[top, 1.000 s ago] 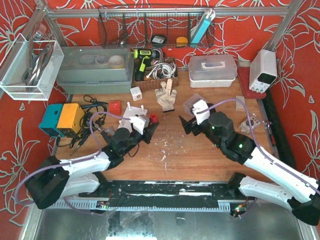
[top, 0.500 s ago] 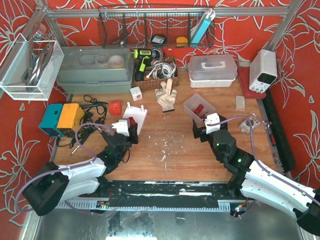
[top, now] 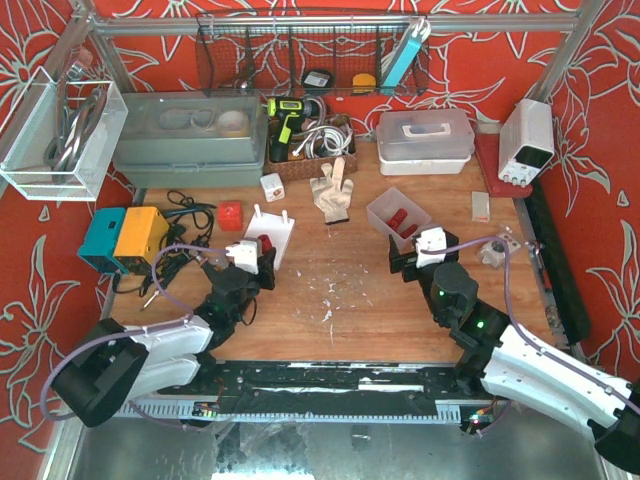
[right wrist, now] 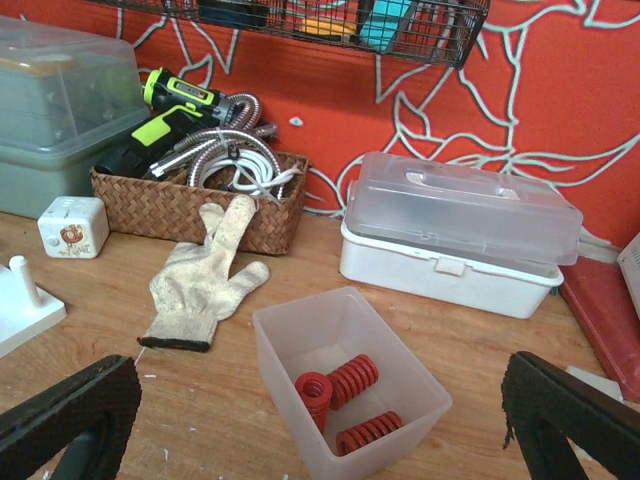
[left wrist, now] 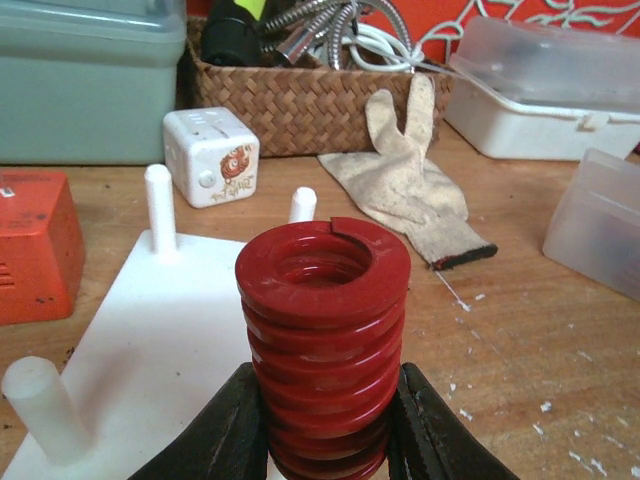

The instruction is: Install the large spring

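— Start at the left. What lies there?

— An orange box (left wrist: 30, 245) on the worktop (left wrist: 520, 340), just beside a white plate (left wrist: 150, 330) that carries three upright pegs (left wrist: 160, 200).

— And the large spring (left wrist: 323, 330)?

— It stands upright over the near part of that plate, red, clamped low on its coils by the left fingers (left wrist: 230, 435), one dark finger pressed on each side. The three pegs I can see stand apart from it, two behind and one at its near left. Its bottom end is hidden, so I cannot tell whether it touches the plate.

— Behind it?

— A white cube (left wrist: 210, 155) beyond the plate, then a wicker basket (left wrist: 300, 100) at the back, and a glove (left wrist: 405, 180) lying flat in front of the basket.

— Further right?

— A clear bin (right wrist: 290, 370) with three small springs (right wrist: 345, 382) in it, also red, lying on its floor. It sits right of the glove.

— What are the right fingers (right wrist: 65, 420) doing?

— They are spread wide, one at each lower corner of the wrist view, with nothing between them. From above they hang just near of the bin.

— Anything past that?

— A lidded box (right wrist: 455, 230), clear over white, behind the bin near the red wall.
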